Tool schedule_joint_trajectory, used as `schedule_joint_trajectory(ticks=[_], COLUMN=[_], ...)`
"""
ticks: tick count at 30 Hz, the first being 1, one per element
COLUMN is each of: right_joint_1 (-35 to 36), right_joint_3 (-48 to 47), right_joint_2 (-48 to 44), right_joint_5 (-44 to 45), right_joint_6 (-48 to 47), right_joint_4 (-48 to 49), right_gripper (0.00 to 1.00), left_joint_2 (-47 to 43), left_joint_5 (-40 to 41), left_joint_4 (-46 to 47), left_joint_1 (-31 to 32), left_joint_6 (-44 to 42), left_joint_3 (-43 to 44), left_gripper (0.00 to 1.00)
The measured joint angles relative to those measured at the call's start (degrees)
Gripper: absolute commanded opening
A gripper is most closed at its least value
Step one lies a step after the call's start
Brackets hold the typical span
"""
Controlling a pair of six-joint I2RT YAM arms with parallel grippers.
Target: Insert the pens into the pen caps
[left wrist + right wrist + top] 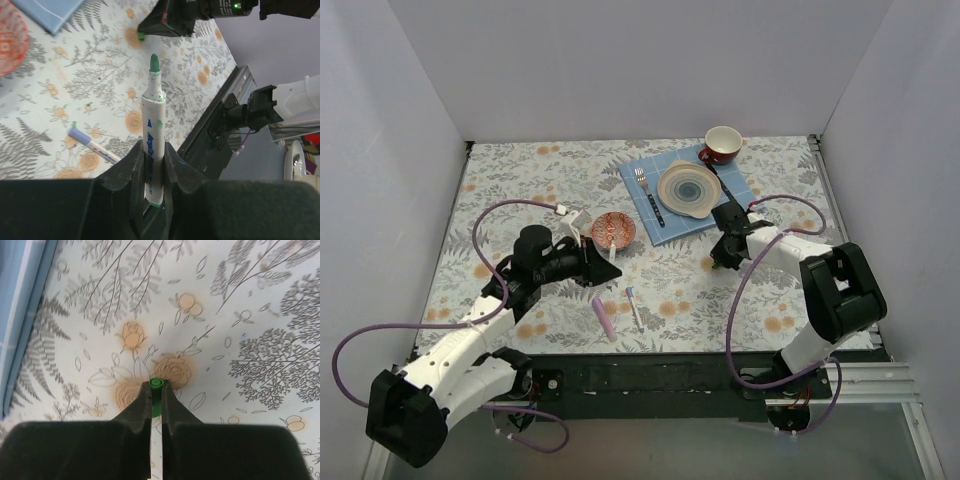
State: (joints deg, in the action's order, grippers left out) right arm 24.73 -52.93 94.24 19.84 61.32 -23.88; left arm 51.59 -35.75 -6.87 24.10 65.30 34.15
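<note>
My left gripper (603,262) is shut on a white pen (153,130) whose bare green tip (154,62) points toward the right gripper; the jaws (152,150) clamp its barrel. My right gripper (720,260) is shut on the small green pen cap (156,386), held just above the cloth; it also shows in the left wrist view (142,36), a short way beyond the pen tip. A blue-tipped white pen (634,308) lies on the table between the arms, also in the left wrist view (92,145). A pink-lilac tube (604,318) lies beside it; I cannot tell whether it is a cap or a pen.
A small red patterned bowl (613,230) sits just beyond the left gripper. At the back right, a blue cloth (650,228) holds a plate (689,188), a fork (642,182) and dark-handled cutlery (655,208). A red mug (723,145) stands behind it.
</note>
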Motion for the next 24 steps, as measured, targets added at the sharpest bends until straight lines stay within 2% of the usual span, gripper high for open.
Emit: schedule_joint_trajectory(ticks=[7,12,24], right_joint_1=[1.7,2.1,3.6], right_joint_3=[8.0,10.9,12.8], right_joint_2=[-5.8,-7.8,-18.6], right_joint_5=[-10.4,-17.2,-26.4], right_joint_6=[-12.6,-19.2,-22.7], right_joint_4=[10.4,14.2,14.0], right_gripper=[0.01,0.01,0.01], left_joint_2=[2.5,8.3,21.5], left_joint_5=[3.4,5.5,6.3], left_joint_4=[6.7,13.6,29.5], left_joint_1=[11.1,17.4,22.3], left_joint_6=[6.5,10.5,16.3], left_joint_3=[-1.9,-5.7,-8.3], left_gripper=[0.0,0.0,0.0])
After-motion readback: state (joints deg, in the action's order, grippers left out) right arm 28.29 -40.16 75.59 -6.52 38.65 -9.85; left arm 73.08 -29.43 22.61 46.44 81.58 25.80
